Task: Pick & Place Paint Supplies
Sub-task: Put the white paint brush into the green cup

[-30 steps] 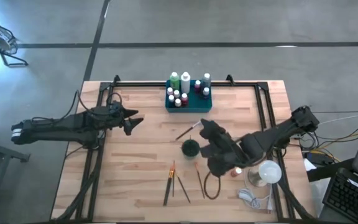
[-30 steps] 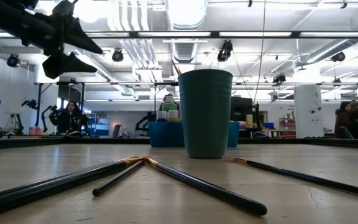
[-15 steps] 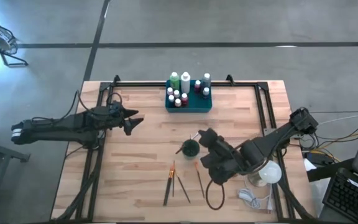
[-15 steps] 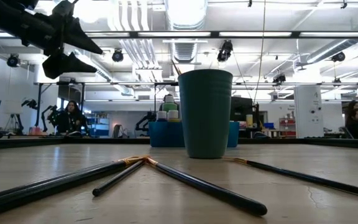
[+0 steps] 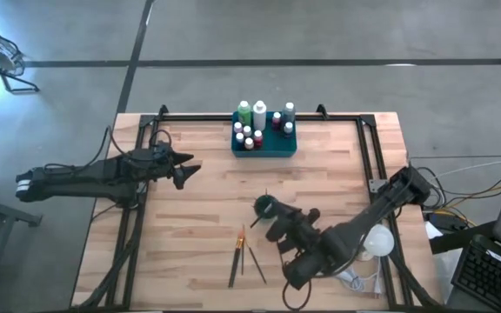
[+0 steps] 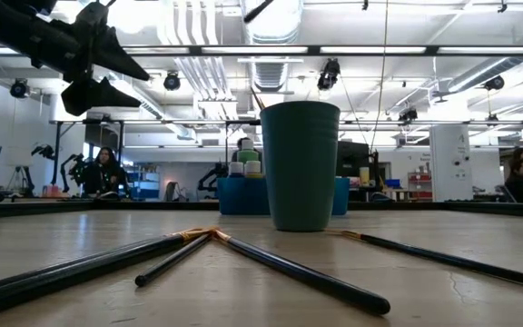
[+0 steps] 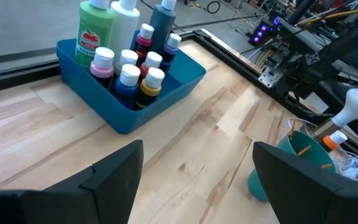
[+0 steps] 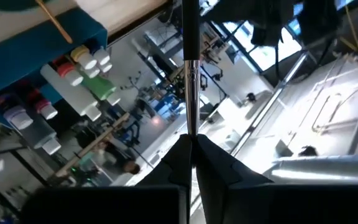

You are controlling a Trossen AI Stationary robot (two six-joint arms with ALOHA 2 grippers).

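Holding a paintbrush (image 8: 190,68) pinched in closed right end effector (image 8: 191,144), tilted beside the cup (image 5: 265,207) at desk centre. Risk: handle snagging rim, tipping cup. Left end effector (image 7: 194,171) open, idle at 9 o'clock. Bottles (image 5: 259,120) at 12 o'clock.

You had white-capped paint bottles (image 5: 257,130) standing upright together at the table's far edge. Three paintbrushes (image 5: 243,255) lay fanned on the wood nearer you, and one paintbrush (image 8: 190,68) was pinched at a tilt.
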